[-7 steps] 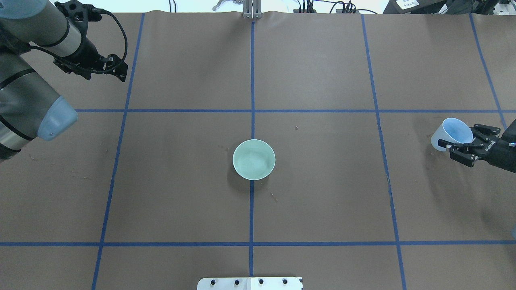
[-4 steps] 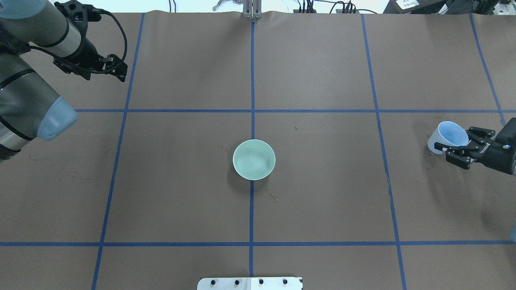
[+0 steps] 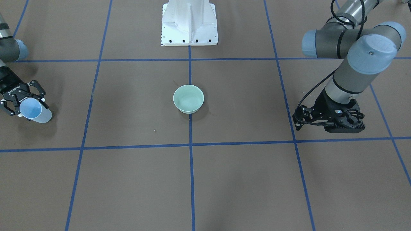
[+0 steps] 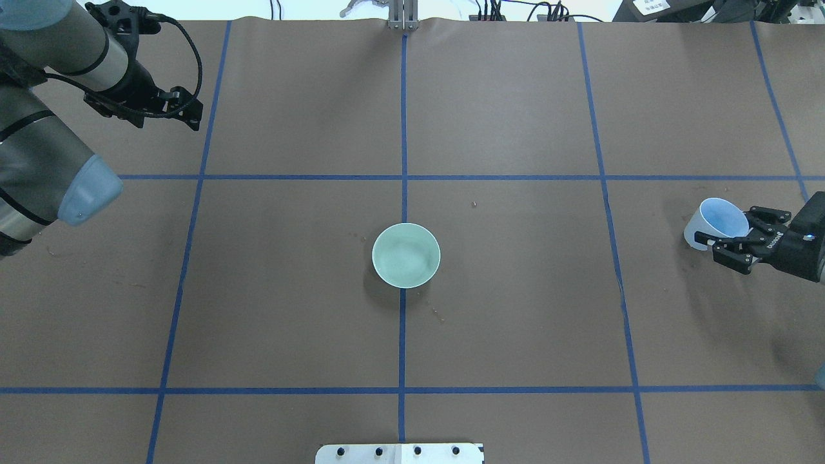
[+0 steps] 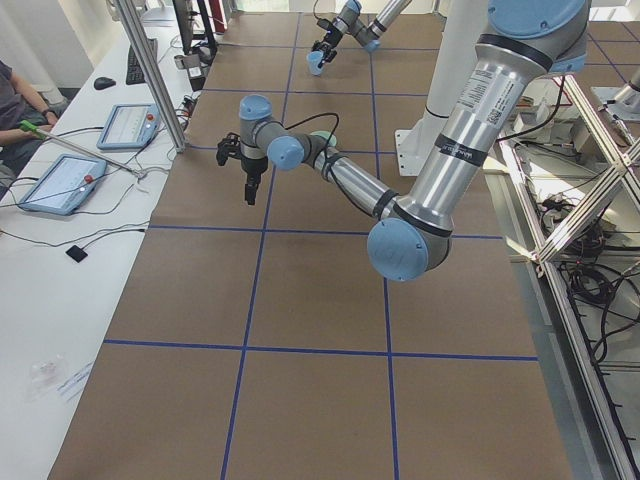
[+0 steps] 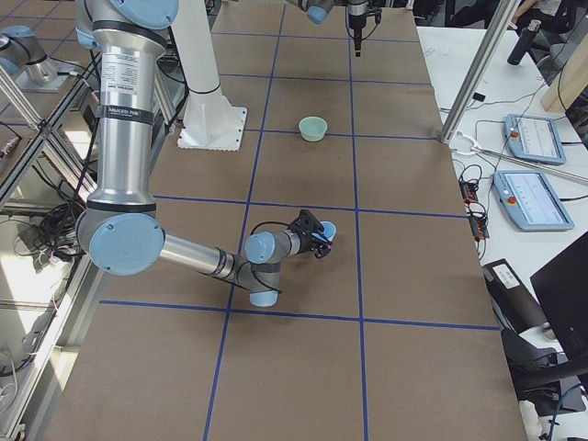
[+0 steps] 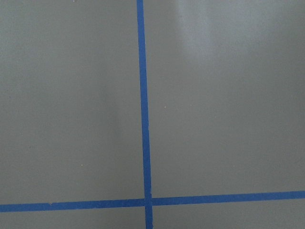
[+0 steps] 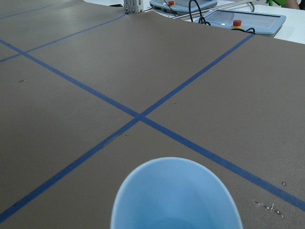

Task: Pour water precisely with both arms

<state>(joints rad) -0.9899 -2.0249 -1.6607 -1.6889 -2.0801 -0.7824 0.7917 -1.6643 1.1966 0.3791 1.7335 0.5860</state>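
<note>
My right gripper (image 4: 731, 229) is shut on a pale blue cup (image 4: 712, 219) at the table's right edge and holds it about upright, mouth up. The cup also shows in the front view (image 3: 32, 110) and fills the bottom of the right wrist view (image 8: 174, 195). A green bowl (image 4: 406, 254) stands at the table's centre, far from both grippers. I see no clear water in cup or bowl, only a faint sheen. My left gripper (image 4: 187, 116) hangs empty over the far left, fingers pointing down and open.
The white pedestal (image 4: 399, 453) stands at the near edge. Blue tape lines (image 4: 403, 177) cross the brown table cover. Small shiny droplets (image 8: 267, 206) lie on the cover near the cup. Tablets and cables (image 6: 533, 175) lie beyond the far edge.
My right gripper has moved slightly toward the near edge and lowered, and the cup sits less tilted. The left arm has barely moved.
</note>
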